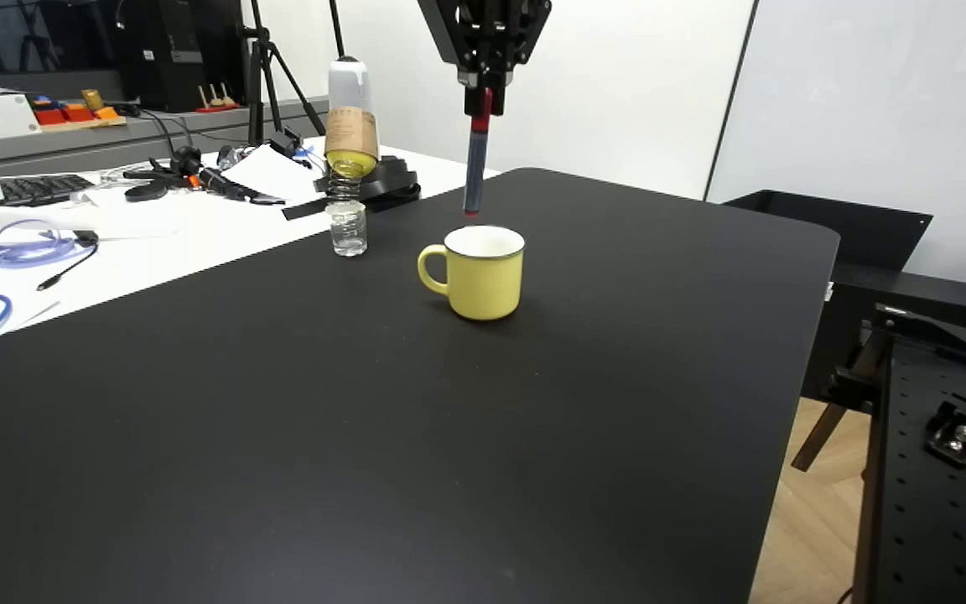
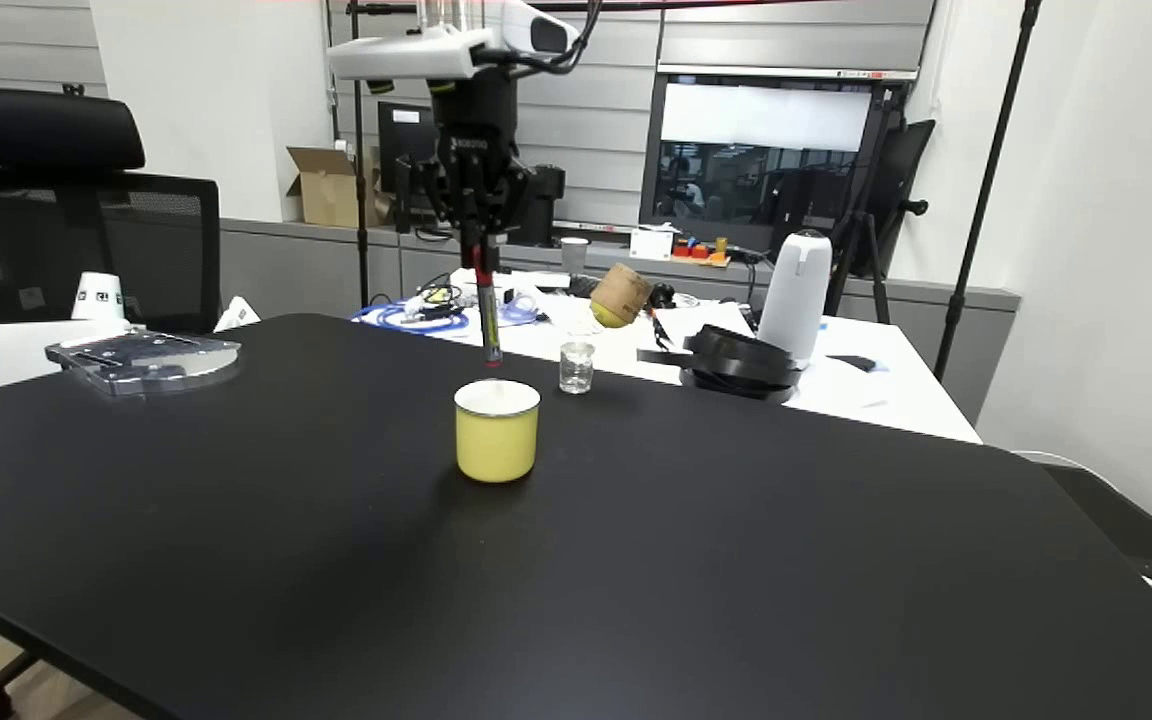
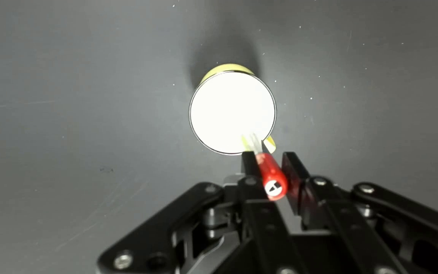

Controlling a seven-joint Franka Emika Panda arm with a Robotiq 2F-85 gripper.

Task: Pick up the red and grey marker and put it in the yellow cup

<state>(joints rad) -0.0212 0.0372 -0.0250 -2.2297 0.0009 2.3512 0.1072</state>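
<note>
"Red and grey marker (image 1: 476, 158): red end up, slightly tilted, suspended above the yellow cup (image 1: 485, 285), tip just clear of its rim."

"And the gripper (image 3: 269, 164), from where you stand?"

"Clamped on the red end; cup upright on the black table (image 1: 366, 453)."

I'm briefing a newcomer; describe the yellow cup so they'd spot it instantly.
Find the black table, then look beneath the marker held in the tool. The yellow cup there is squat, opaque and side-handled, unlike the clear container nearby.

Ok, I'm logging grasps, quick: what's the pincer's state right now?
Pincer: closed, holding the marker by its red upper end.
</note>
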